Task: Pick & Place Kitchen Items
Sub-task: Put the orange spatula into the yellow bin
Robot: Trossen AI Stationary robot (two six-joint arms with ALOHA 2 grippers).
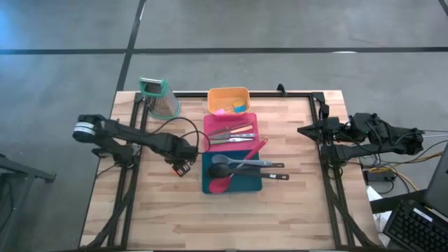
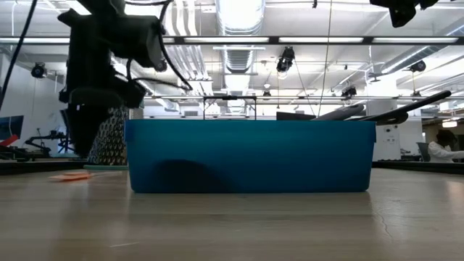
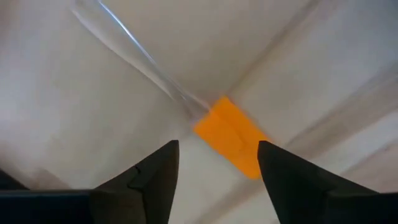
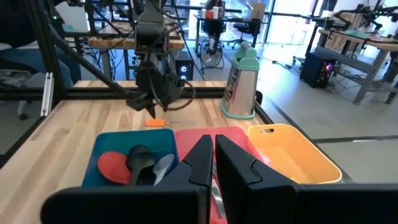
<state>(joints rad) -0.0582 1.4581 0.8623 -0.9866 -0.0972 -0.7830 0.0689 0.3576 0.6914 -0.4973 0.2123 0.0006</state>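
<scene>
A small utensil with an orange handle and a pale shiny blade lies flat on the wooden table, left of the teal tray. My left gripper points down just above it. It is open, with one finger on either side of the orange handle and neither finger touching it. From the right wrist view the orange piece lies under that gripper. My right gripper is shut on nothing and is held high at the table's right side.
The teal tray holds red, black and grey long spoons. Behind it the pink tray holds slim knives, and the orange tray holds tiny coloured pieces. A green-topped grater stands at the far left. Bare wood lies along the near edge.
</scene>
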